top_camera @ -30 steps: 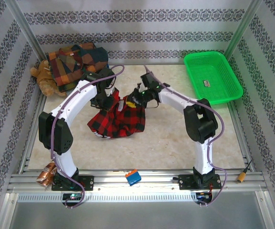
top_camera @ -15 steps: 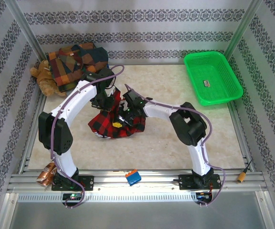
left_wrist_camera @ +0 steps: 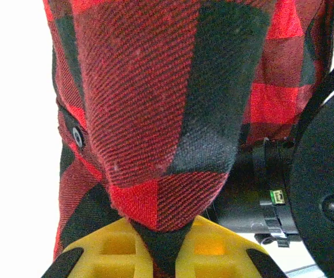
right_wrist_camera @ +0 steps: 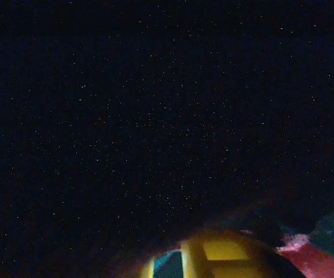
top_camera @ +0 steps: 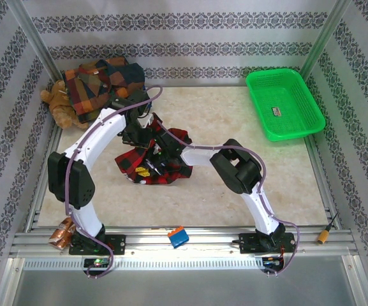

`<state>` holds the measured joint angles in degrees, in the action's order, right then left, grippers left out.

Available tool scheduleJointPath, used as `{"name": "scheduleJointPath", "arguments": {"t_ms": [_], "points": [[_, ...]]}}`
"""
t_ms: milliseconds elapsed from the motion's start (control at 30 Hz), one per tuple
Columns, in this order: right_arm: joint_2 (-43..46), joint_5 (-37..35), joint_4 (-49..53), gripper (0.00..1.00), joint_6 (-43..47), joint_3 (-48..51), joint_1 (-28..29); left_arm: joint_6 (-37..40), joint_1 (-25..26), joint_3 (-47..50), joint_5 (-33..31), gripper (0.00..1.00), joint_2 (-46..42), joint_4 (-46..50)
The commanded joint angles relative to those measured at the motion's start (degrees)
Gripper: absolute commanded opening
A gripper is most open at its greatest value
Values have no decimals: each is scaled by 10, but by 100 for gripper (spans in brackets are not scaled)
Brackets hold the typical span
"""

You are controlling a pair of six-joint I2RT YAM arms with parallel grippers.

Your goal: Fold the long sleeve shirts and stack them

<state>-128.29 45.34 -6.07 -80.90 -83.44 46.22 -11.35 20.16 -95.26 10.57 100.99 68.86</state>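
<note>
The red-and-black check shirt [top_camera: 174,173] lies bunched on the table's middle, partly lifted at its back edge. My left gripper [top_camera: 137,132] holds that raised edge. In the left wrist view the check shirt [left_wrist_camera: 155,104] is pinched between the yellow fingers of the left gripper [left_wrist_camera: 165,234], which is shut on the fabric. My right gripper [top_camera: 148,169] is pressed low into the left part of the shirt. Its wrist view is dark under cloth, with the right gripper [right_wrist_camera: 175,267] just showing one yellow finger [right_wrist_camera: 224,255]. Folded patchwork plaid shirts [top_camera: 101,80] are stacked at the back left.
A brown teddy bear [top_camera: 57,102] sits by the plaid stack. A green basket [top_camera: 284,102] stands at the back right. A blue-and-orange block [top_camera: 178,236] and a copper can [top_camera: 61,231] rest on the front rail. A yellow-tipped tool [top_camera: 326,236] lies at the right.
My right gripper has swept left from the shirt's right edge and dropped onto its left part, carrying cloth over. The left gripper has stayed in place, still holding the shirt.
</note>
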Motion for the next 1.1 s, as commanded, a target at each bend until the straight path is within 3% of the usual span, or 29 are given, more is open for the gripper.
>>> {"name": "scheduleJointPath", "arguments": {"t_ms": [0, 367, 567, 700, 933, 1067], "points": [[31, 12, -36, 29, -14, 46, -19, -9, -6, 15, 17, 0, -25, -9], [188, 33, 108, 49, 121, 186, -102, -5, -5, 22, -14, 0, -20, -2], [233, 38, 232, 53, 218, 166, -129, -18, 0, 22, -27, 0, -14, 1], [262, 4, 302, 52, 279, 178, -175, -34, 1, 15, -25, 0, -11, 2], [249, -179, 518, 43, 492, 119, -232, -68, 12, -1, -11, 0, -7, -4], [226, -181, 490, 34, 521, 141, -245, -81, 23, -9, -13, 0, 3, -2]]}}
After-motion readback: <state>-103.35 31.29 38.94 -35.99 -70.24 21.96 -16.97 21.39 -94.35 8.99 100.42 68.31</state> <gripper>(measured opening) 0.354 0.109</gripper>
